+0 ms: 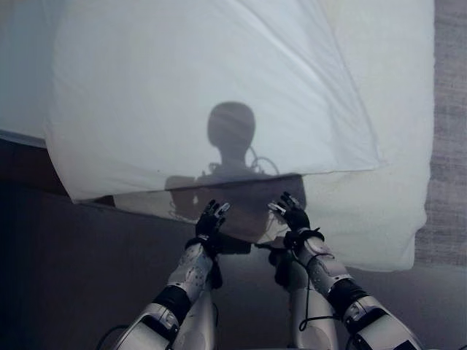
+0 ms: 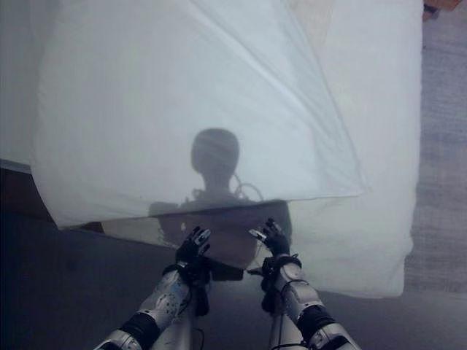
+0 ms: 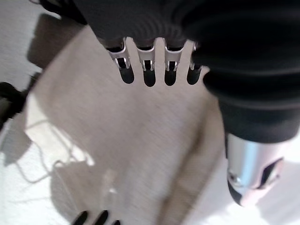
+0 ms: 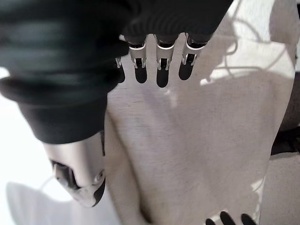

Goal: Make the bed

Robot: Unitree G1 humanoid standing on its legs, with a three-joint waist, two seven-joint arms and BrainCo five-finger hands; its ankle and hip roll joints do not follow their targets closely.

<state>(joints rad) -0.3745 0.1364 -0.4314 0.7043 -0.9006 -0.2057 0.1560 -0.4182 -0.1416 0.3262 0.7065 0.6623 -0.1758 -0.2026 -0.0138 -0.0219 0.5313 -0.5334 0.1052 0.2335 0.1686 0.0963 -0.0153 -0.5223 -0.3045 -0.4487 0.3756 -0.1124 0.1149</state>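
Both hands hung side by side at the near edge of the bed, neither touching anything.

Left side: dark floor [image 1: 44, 277] ran beside and in front of the bed. The white duvet [image 1: 197, 95] covered the left and middle of the bed, and its near edge overhung the bed's near side at the left. The duvet's right edge ran diagonally from the far middle down to a corner at the near right.

Left hand [image 1: 209, 219] sat just short of the duvet's near edge, over the bare mattress [image 1: 379, 211] strip. Its fingers [image 3: 149, 75] were straight and relaxed, thumb [image 3: 251, 168] held apart, holding nothing. Pale sheet surface showed past the fingertips in the left wrist view.

Right hand [image 1: 292, 212] was just beside the left, a small gap between them, at the same depth. Fingers [image 4: 161, 72] were extended, thumb [image 4: 79, 178] off to the side, empty. Same pale surface lay under it in the right wrist view.

Right side: the mattress lay uncovered along the whole right strip and the near right corner. Grey carpet [image 1: 449, 146] ran along the bed's right side.
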